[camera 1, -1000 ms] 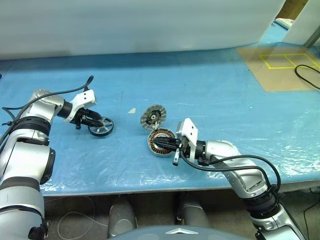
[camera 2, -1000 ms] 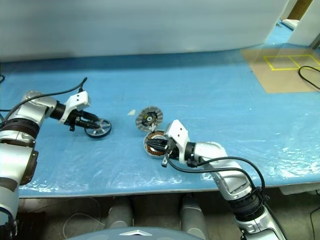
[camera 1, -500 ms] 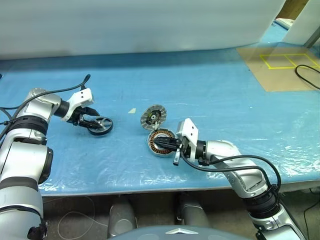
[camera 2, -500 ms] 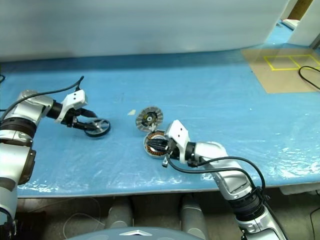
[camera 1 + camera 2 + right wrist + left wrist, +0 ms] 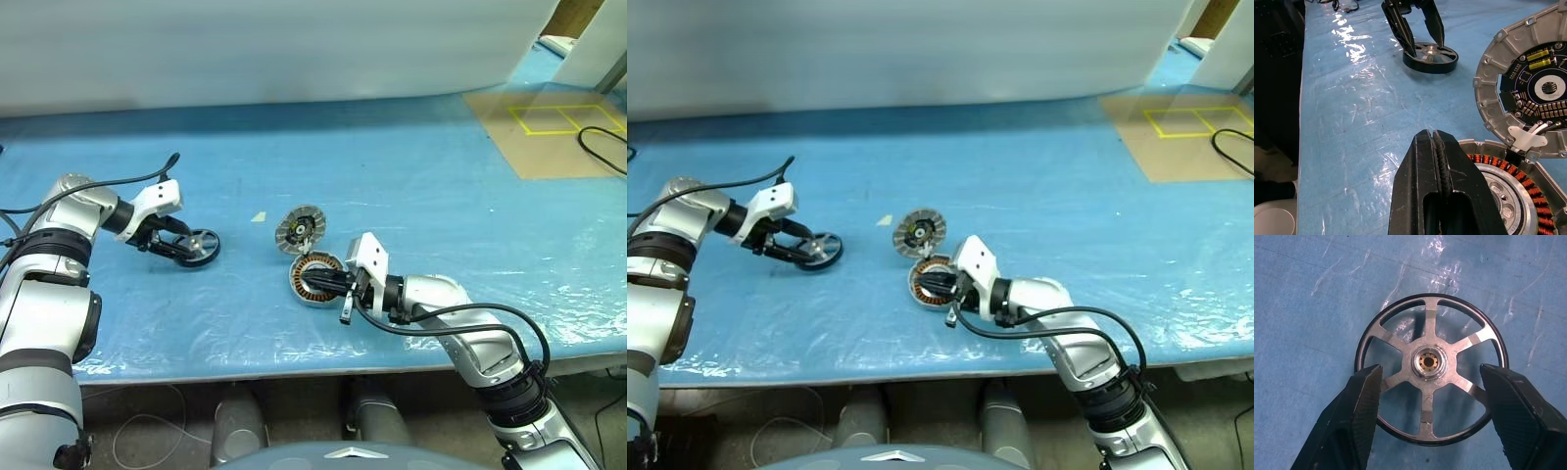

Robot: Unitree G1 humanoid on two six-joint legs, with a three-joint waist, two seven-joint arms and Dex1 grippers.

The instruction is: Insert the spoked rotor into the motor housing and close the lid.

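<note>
A blue plastic-covered table (image 5: 421, 186) has wide free surface toward its far edge. Near its front edge lies the round metal motor housing (image 5: 315, 278) with copper windings, its ribbed lid (image 5: 300, 229) standing open — the right gripper (image 5: 342, 284), jaws pressed together, rests at the housing's rim. Well apart to the left, the left gripper (image 5: 1431, 396) stands wide around the flat six-spoked rotor (image 5: 1430, 367).

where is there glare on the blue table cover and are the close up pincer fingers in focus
Left wrist view: white glare streaks on the blue cover above the spoked rotor; the rotor is sharp, the near fingers slightly soft. Right wrist view: bright streaks on the cover beside the left pincer; the shut right pincer looks soft. Head views: sheen along the cover's near right edge.
</note>
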